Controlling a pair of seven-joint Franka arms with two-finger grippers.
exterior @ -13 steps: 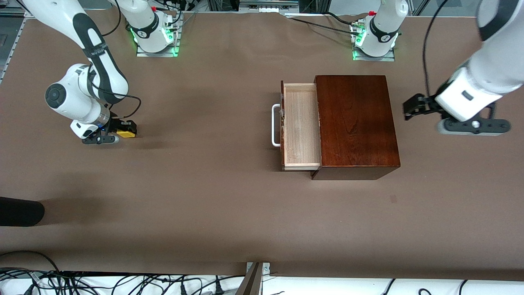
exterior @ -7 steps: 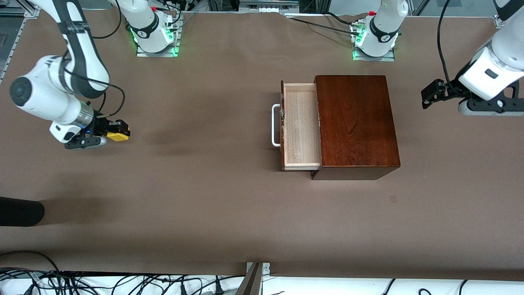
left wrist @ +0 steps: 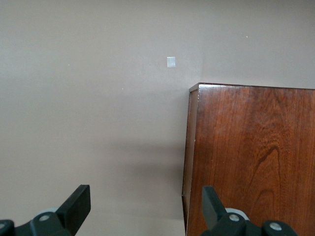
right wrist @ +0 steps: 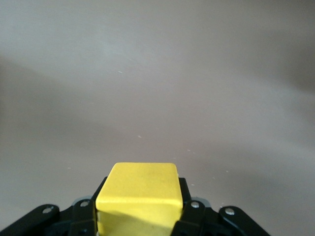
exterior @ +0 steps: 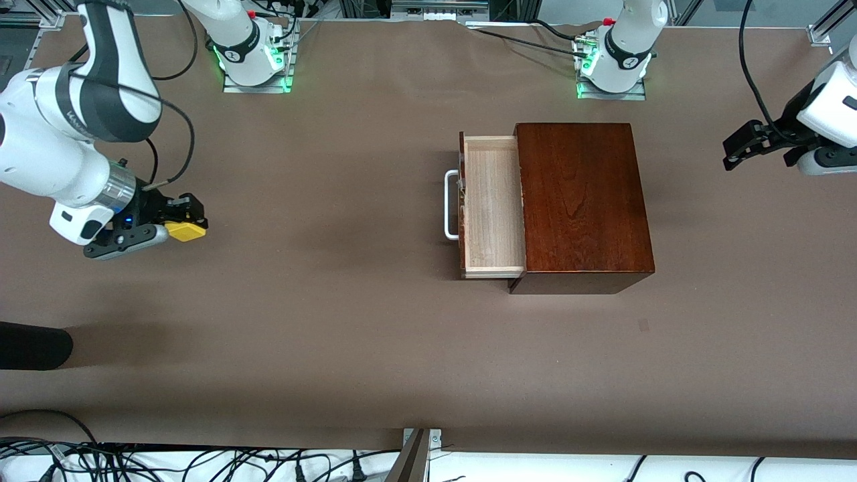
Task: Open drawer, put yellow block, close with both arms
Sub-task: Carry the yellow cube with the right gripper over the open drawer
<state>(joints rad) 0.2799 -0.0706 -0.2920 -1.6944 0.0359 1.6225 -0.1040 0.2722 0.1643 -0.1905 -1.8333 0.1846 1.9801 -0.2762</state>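
Observation:
The mahogany box (exterior: 582, 201) stands on the table toward the left arm's end. Its drawer (exterior: 492, 204) is pulled out, pale wood inside and empty, with the white bar handle (exterior: 450, 204) on its front. My right gripper (exterior: 187, 224) is shut on the yellow block (exterior: 185, 231) and holds it above the bare table toward the right arm's end; the block shows at the bottom of the right wrist view (right wrist: 139, 196). My left gripper (exterior: 740, 148) is open and empty, up in the air over the table past the box's closed end. The left wrist view shows the box top (left wrist: 251, 157).
Brown paper covers the table (exterior: 335, 301). Both arm bases (exterior: 251, 60) stand along the table's edge farthest from the front camera. A dark object (exterior: 33, 345) lies at the table's edge toward the right arm's end. Cables hang along the near edge.
My right gripper has lifted the yellow block off the table and tilted it. My left gripper has drawn away from the box, toward the table's end.

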